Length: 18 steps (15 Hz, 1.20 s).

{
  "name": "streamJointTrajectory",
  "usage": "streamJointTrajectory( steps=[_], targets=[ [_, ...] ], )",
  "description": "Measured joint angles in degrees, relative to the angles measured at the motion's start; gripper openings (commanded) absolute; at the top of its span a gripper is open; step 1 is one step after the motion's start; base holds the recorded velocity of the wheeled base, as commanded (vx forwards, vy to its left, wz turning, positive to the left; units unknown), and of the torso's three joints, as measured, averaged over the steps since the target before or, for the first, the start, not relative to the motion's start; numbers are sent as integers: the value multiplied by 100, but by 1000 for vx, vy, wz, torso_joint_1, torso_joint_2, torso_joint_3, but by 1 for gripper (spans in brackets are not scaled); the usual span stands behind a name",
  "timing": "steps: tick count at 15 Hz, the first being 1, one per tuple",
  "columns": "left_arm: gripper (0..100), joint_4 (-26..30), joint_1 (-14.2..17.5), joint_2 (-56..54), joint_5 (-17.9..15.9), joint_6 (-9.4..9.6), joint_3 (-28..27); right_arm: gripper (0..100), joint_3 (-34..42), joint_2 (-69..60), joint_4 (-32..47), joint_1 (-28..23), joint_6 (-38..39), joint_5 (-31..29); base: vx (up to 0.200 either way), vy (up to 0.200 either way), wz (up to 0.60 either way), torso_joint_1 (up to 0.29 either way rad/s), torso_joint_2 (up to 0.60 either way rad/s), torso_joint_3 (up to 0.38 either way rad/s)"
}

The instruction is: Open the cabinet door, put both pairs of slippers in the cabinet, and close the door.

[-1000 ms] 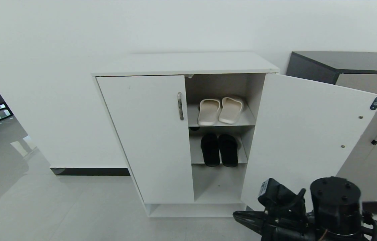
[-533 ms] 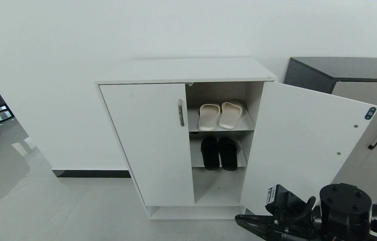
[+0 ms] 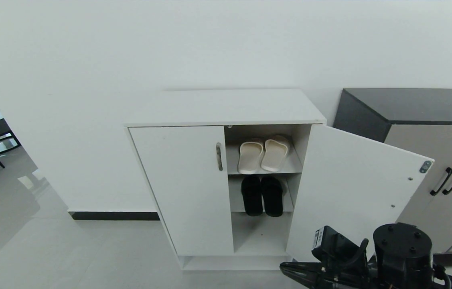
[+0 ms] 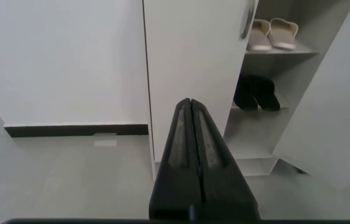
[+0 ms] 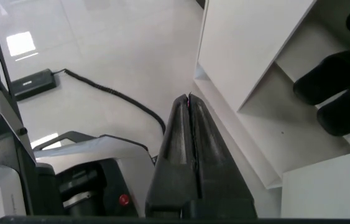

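Gaping white cabinet door [image 3: 354, 192] bares cream slippers [image 3: 264, 154] above black slippers [image 3: 262, 195]; left fingers [image 4: 179, 149] and right fingers [image 5: 178, 149] pressed together

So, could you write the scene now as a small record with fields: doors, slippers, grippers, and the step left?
cabinet: white cabinet, against the wall
left door: left door shut
right door: right door swung wide open
upper shelf: beige slippers, side by side
middle shelf: black slippers, side by side
left gripper: left gripper shut, holds nothing
right gripper: right gripper shut, holds nothing, low near the cabinet's base
step left: close the right door
beside: grey cabinet to the robot's right
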Motion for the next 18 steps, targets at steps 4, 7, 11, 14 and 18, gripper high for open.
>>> streamJointTrajectory(
  steps=[4,7,11,14,18],
  targets=[
    [0,0,0,0,0,0,0,0,0,65,-4,12,-140,-6,0,0,0,240,-521,-287],
    [0,2,0,0,0,0,0,0,5,108,-9,22,-184,-6,0,0,0,261,-551,-302],
    [0,5,0,0,-1,2,0,0,22,128,-11,22,-329,-6,0,0,0,273,-580,-312],
    [0,2,0,0,0,6,0,0,38,130,-15,22,-334,-6,0,0,0,263,-562,-299],
    [0,2,0,0,0,9,0,0,96,133,-113,22,-343,-6,0,0,0,201,-403,-210]
  ],
)
